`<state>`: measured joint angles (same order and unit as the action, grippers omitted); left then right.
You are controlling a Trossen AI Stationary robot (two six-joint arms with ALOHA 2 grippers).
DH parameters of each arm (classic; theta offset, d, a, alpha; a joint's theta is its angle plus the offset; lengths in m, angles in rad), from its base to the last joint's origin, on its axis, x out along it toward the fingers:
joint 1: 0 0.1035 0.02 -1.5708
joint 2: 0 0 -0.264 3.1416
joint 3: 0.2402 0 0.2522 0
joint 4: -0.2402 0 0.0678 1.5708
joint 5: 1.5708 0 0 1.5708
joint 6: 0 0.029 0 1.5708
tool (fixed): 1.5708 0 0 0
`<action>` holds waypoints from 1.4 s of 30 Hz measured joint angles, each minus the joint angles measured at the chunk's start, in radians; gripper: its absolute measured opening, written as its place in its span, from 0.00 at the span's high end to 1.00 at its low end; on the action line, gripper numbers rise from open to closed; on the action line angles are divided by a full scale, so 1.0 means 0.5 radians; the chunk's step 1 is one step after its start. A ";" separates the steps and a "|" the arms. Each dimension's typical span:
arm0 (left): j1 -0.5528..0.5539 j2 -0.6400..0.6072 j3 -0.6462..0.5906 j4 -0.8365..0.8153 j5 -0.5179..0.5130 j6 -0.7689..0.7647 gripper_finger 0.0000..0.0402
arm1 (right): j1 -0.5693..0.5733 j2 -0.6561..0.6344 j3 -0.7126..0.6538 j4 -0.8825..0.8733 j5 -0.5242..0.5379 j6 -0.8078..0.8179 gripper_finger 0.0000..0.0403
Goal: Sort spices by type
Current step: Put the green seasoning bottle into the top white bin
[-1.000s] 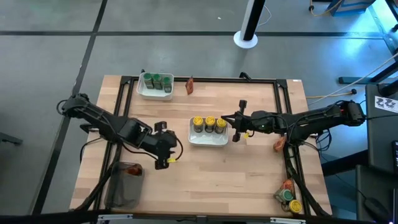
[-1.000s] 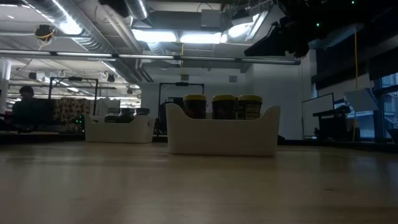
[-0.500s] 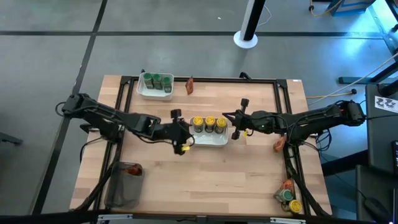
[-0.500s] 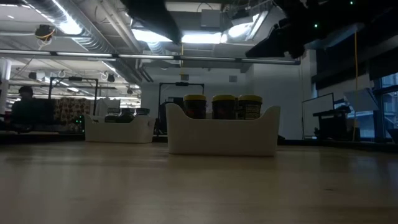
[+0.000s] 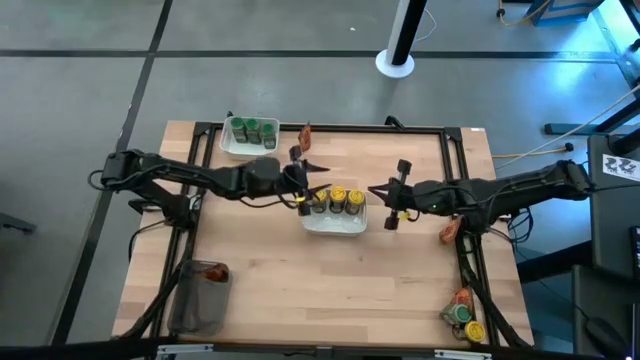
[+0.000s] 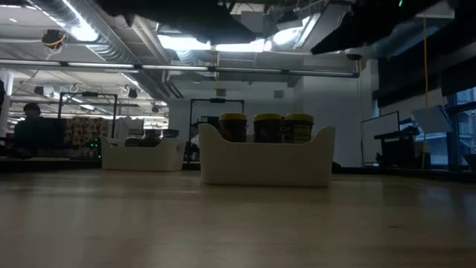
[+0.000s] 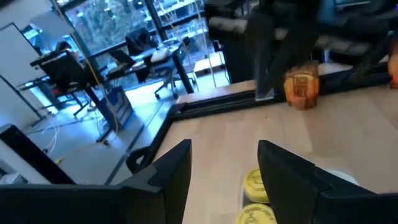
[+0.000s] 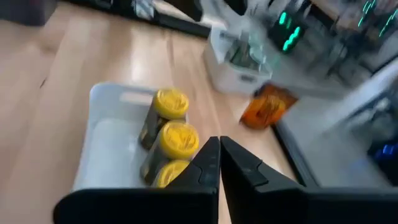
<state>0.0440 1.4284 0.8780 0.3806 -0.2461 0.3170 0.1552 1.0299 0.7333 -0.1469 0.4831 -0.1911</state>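
Fingers of the left hand [image 5: 303, 187] stand apart, empty, over the far-left end of the white tray [image 5: 335, 224] holding three yellow-lidded jars [image 5: 338, 199]. Right hand [image 5: 397, 205], pinched together, hovers just right of that tray above the tabletop [image 5: 330, 280].

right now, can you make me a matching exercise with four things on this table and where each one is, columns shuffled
Things:
1. small round jars with yellow lids
2. small round jars with green lids
3. clear grey plastic tub
4. loose pile of leftover spices

Places:
A. near left corner of the wooden table
B. white rectangular tray at the table's middle
C. near right corner of the table
D. white rectangular tray at the far left edge

Pairs: 1-B, 2-D, 3-A, 4-C
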 joint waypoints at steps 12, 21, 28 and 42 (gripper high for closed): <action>0.178 0.001 -0.112 0.055 0.037 -0.029 0.57 | 0.187 0.028 0.705 -1.185 -0.038 0.817 0.97; 0.178 0.001 -0.113 0.011 0.038 0.028 0.57 | 0.448 0.231 0.989 -1.674 -0.237 1.272 0.97; 0.156 0.000 -0.113 -0.134 0.037 -0.041 0.57 | 0.658 0.479 1.105 -1.972 -0.384 1.684 0.97; 0.131 -0.005 -0.112 -0.042 0.036 -0.090 0.57 | 1.223 0.564 1.109 -2.181 -0.907 2.936 0.97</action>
<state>0.1093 1.4261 0.8219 0.3597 -0.2279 0.2719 0.7668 1.3117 1.2881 -1.2374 0.0297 1.2768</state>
